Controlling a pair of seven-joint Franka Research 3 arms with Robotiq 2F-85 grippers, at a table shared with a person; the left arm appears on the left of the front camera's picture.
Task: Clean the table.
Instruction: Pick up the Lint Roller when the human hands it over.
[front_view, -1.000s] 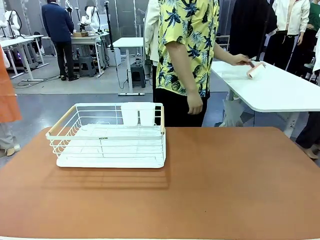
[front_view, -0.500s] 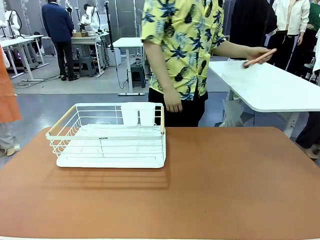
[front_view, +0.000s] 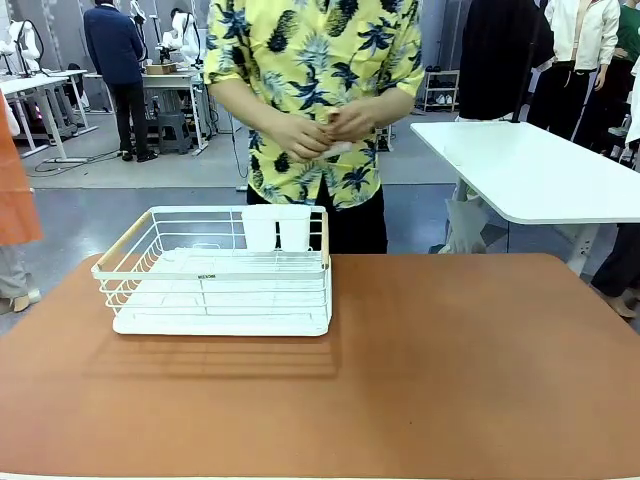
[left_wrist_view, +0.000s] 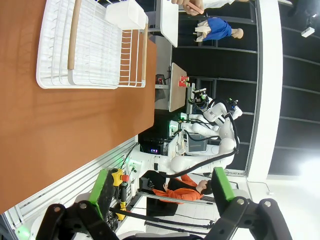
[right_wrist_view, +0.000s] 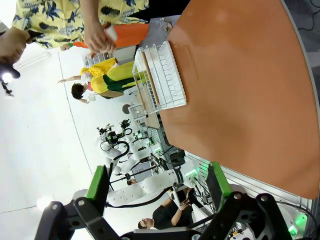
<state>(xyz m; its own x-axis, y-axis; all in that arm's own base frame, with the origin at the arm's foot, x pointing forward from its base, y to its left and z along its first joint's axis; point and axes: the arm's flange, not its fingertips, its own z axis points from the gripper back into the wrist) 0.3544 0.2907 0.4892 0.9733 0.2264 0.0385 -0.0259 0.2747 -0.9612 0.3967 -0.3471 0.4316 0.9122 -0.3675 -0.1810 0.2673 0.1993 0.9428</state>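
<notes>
The reddish-brown desk (front_view: 450, 370) fills the near scene, a white wire rack (front_view: 220, 270) on its far left. Beyond the far edge, the person's hands (front_view: 320, 135) hold something small. The left claw (left_wrist_view: 162, 189) and right claw (right_wrist_view: 156, 186) gape wide and empty; best to stay clear until it's offered.

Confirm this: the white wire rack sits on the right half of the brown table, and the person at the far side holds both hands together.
Wrong side. The front view shows the white wire rack on the left half of the brown table; the person at the far side does hold both hands together.
</notes>
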